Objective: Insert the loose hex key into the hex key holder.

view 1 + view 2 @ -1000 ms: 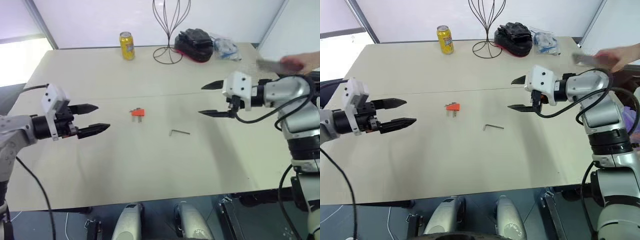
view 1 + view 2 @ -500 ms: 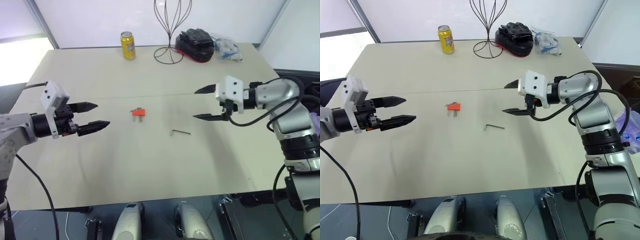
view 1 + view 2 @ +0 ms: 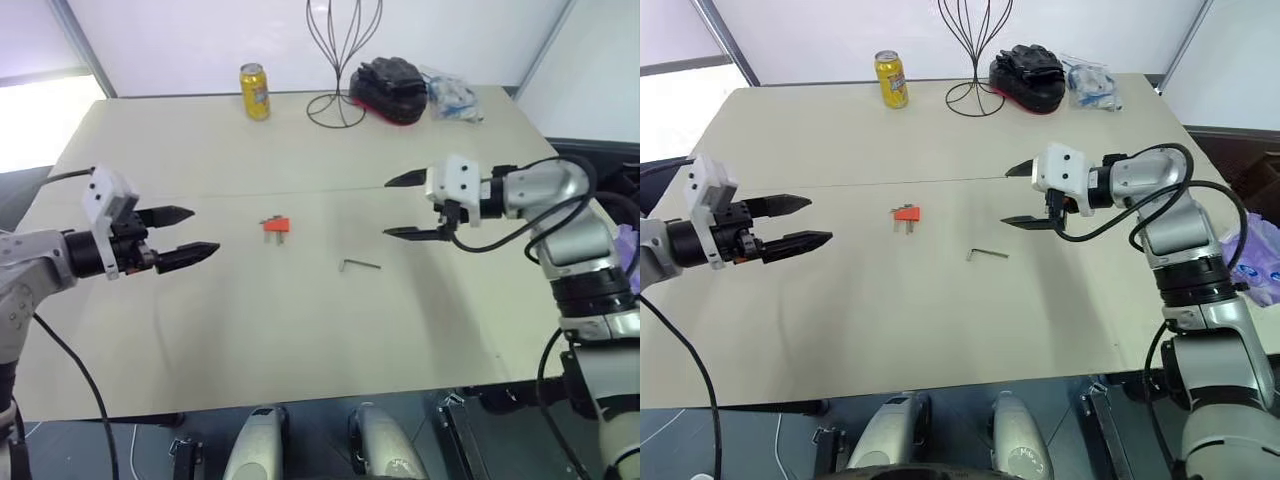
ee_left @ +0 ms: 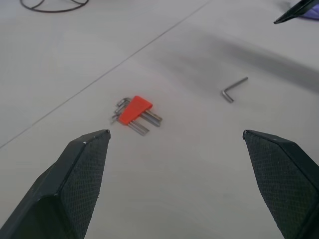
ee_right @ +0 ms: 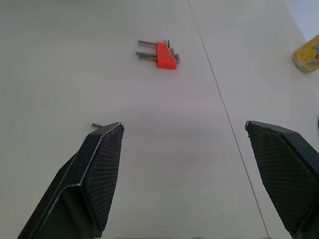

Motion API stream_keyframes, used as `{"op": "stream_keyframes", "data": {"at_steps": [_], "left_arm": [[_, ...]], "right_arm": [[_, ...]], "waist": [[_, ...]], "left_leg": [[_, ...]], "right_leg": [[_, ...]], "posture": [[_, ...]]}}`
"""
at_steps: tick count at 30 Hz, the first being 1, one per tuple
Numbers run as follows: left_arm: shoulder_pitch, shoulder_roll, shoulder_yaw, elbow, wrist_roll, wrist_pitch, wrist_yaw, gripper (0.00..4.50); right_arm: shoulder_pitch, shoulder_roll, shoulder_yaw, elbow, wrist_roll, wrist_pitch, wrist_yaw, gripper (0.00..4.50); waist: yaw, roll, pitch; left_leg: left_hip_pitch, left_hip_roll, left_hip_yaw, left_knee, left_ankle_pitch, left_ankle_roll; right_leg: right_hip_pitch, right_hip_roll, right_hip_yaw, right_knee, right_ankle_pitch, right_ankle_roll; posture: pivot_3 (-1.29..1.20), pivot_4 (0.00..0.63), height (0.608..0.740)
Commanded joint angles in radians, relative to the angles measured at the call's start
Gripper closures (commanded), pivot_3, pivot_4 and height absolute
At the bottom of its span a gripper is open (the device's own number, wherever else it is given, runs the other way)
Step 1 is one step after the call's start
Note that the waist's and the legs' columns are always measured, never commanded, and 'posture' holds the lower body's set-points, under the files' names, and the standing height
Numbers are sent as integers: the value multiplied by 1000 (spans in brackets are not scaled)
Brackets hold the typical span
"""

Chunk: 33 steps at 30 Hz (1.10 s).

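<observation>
The loose hex key lies flat on the beige table, a thin dark L-shaped rod; the left wrist view shows it too. The hex key holder is a small orange block with short grey keys sticking out, lying to the left of the loose key. My left gripper hovers open at the left, pointing toward the holder from a distance. My right gripper hovers open above the table, up and to the right of the loose key. Neither holds anything.
Along the far edge stand a yellow can, a black wire stand, a black and red bag and a clear plastic packet. A seam line crosses the table.
My right gripper has moved a little to the left and down, closer to the loose hex key. A person's hand at the right edge has gone from view. The left gripper has stayed put.
</observation>
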Motion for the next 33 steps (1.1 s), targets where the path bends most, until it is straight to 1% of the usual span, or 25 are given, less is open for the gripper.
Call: {"op": "stream_keyframes", "data": {"at_steps": [1, 5, 10, 14, 17, 23, 28, 33], "left_arm": [[19, -42, 36, -52, -19, -3, 46, 28], [42, -78, 46, -86, -16, 1, 85, 28], [82, -92, 83, -145, -36, 27, 133, 28], [133, -95, 119, -194, -52, 42, 163, 28], [204, -107, 174, -258, -77, 60, 196, 28], [263, -117, 213, -323, -108, 79, 248, 28], [280, -126, 218, -364, -136, 94, 292, 28], [282, -125, 207, -376, -143, 94, 318, 28]], "right_arm": [[-49, 99, 68, 78, -50, -32, -38, 438], [-124, 230, 136, 275, -126, -106, -83, 438], [-267, 394, 188, 620, -242, -275, -264, 438], [-343, 472, 192, 815, -300, -362, -390, 438], [-381, 533, 191, 940, -337, -392, -479, 438], [-405, 597, 172, 1037, -365, -402, -573, 438], [-410, 628, 162, 1065, -383, -395, -650, 438], [-411, 649, 140, 1077, -379, -377, -688, 438]], "waist": [[-3, 0, 0], [-18, -1, 0], [-25, 0, 0], [-27, 0, 0], [-28, -1, 0], [-25, 0, 0], [-28, -1, 0], [-28, -1, 0]], "left_leg": [[0, 0, 0, 0, 0, 0], [0, 0, 0, 0, 0, 0], [-1, -1, -1, 0, 0, -1], [-1, 0, -1, -1, 0, -1], [-1, 0, -1, -2, 1, -2], [-1, 0, -2, -2, 2, -4], [-1, 0, -2, -4, 2, -5], [-1, 0, -2, -6, 2, -6]], "right_leg": [[0, 0, 0, 0, 0, 0], [-1, 1, 0, 2, 0, 0], [-2, 0, 0, 4, 0, 1], [-3, 0, 0, 4, 0, 1], [-4, -1, 1, 4, 0, 0], [-4, -2, 0, 4, 0, 0], [-5, -2, 0, 4, 0, 0], [-6, -2, 1, 4, 0, 0]], "posture": [[0, 150, 740], [0, 150, 740], [0, 150, 740], [0, 150, 740], [0, 150, 740], [0, 150, 740], [0, 150, 740], [0, 150, 740]]}}
